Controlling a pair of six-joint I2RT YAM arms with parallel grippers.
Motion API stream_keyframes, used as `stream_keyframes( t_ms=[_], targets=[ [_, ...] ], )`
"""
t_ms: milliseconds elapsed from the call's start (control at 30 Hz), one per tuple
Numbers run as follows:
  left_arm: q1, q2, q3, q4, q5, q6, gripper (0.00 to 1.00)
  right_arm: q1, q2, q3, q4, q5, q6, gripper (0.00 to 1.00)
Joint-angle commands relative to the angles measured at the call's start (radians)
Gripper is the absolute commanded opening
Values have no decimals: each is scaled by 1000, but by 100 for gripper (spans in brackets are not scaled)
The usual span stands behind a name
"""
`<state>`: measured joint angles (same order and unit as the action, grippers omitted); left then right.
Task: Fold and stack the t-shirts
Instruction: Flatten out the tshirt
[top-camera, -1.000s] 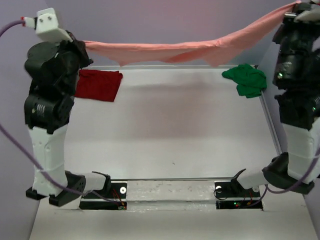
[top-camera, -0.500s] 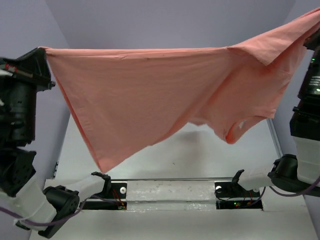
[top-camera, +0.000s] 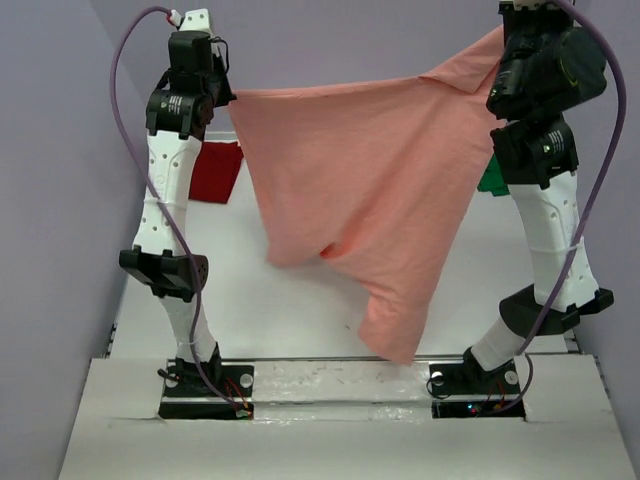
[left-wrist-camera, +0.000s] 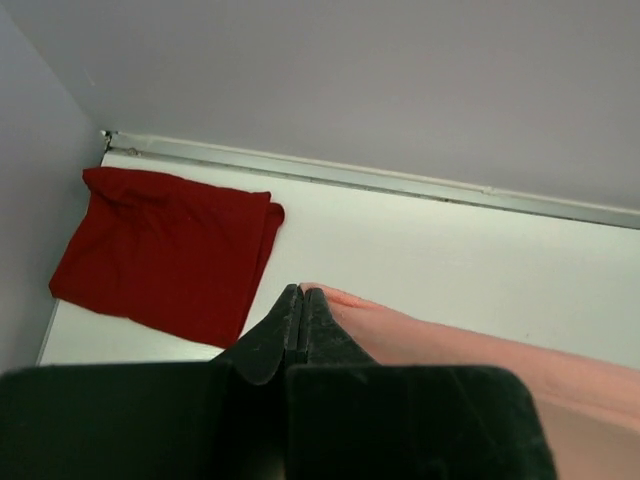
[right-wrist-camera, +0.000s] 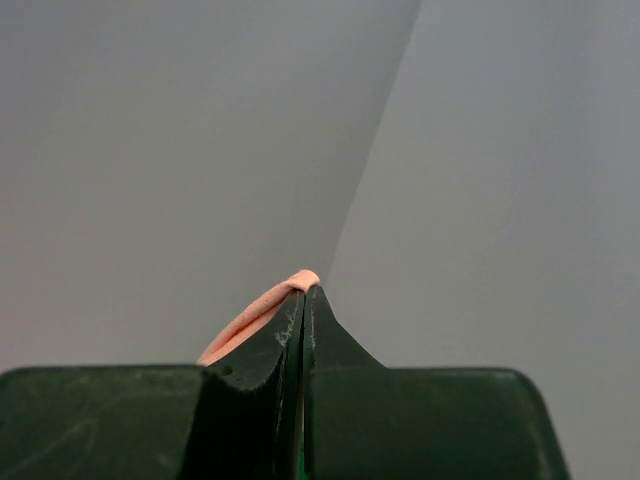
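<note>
Over the desk (top-camera: 300, 290), the salmon-pink t-shirt (top-camera: 370, 180) has swung from a taut strip into a hanging sheet, clenched in my left end effector (left-wrist-camera: 300, 295) and right end effector (right-wrist-camera: 303, 292), ready for laying flat.

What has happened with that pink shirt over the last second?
The pink shirt, pulled taut into a thin band a second ago, was swung open and now hangs as a sheet between the raised arms. The left gripper and right gripper kept their grip on it. The red shirt and green shirt stayed put.
</note>
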<state>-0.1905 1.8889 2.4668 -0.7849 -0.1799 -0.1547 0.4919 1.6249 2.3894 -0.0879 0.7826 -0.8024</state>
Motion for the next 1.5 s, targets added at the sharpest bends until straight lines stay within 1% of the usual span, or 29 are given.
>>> stream_keyframes(
  t_ms=[0,67,167,233,300,333,400,433,500,533,567,600,667,700,800,867,933,967,1000,1033,1067,1100,1133,1167,1233,1300,1333,1367,1467],
  targets=[
    [20,-194,44,78,59,3,0,-105,27,24,-208,-210,322,0],
    [20,-229,18,95,75,7,0,-116,32,5,-234,-247,347,0],
    [20,-312,-17,125,126,10,0,-116,-2,27,-361,-334,440,0],
    [4,-387,-54,147,152,15,0,-72,-81,2,-369,-312,433,0],
    [-24,-442,-89,157,139,24,0,75,-156,-97,-288,-217,349,0],
    [-41,-502,-130,168,114,33,0,139,-236,-140,-238,-109,233,0],
    [-104,-553,-164,167,76,43,0,270,-301,-226,-92,5,108,0],
    [-122,-600,-198,164,51,47,0,380,-341,-236,-44,111,-8,0],
    [-150,-655,-221,148,33,43,0,466,-381,-304,138,188,-142,0],
    [-153,-671,-245,136,28,40,0,523,-395,-312,186,235,-232,0],
    [-153,-688,-255,128,22,29,0,549,-411,-317,247,253,-268,0],
    [-153,-714,-262,121,22,27,0,574,-415,-329,290,271,-356,0],
    [-153,-734,-261,99,14,29,0,645,-402,-334,457,313,-470,0],
    [-153,-747,-255,90,11,32,0,666,-389,-340,515,316,-577,0],
    [-153,-774,-259,99,5,41,0,740,-344,-294,579,310,-633,0],
    [-155,-783,-256,99,-1,44,0,749,-298,-265,582,279,-638,0],
    [-153,-772,-256,99,-3,50,0,749,-269,-256,558,241,-551,0],
    [-155,-762,-259,101,-9,53,0,749,-266,-248,474,187,-494,0],
    [-155,-737,-262,102,-22,56,0,731,-266,-248,427,150,-430,0],
    [-153,-728,-278,122,-27,60,0,700,-264,-242,351,112,-267,0],
    [-153,-719,-295,143,-26,64,0,650,-257,-176,147,11,-157,0],
    [-153,-700,-327,188,-9,66,0,491,-246,-133,19,-73,91,0],
    [-153,-689,-339,208,-4,69,0,417,-211,-92,-93,-247,188,0],
    [-153,-673,-345,225,-3,72,0,357,-191,-72,-155,-290,231,0],
    [-150,-614,-339,252,2,79,0,265,-128,-24,-185,-341,264,0],
    [-133,-576,-327,269,-6,95,0,102,-63,-21,-216,-439,323,0],
    [-116,-532,-298,274,2,92,0,-20,-36,43,-260,-521,421,0],
    [-92,-507,-281,271,16,90,0,-60,-10,71,-312,-540,449,0],
    [-11,-421,-207,253,68,92,0,-186,30,59,-309,-557,445,0]
  ],
)
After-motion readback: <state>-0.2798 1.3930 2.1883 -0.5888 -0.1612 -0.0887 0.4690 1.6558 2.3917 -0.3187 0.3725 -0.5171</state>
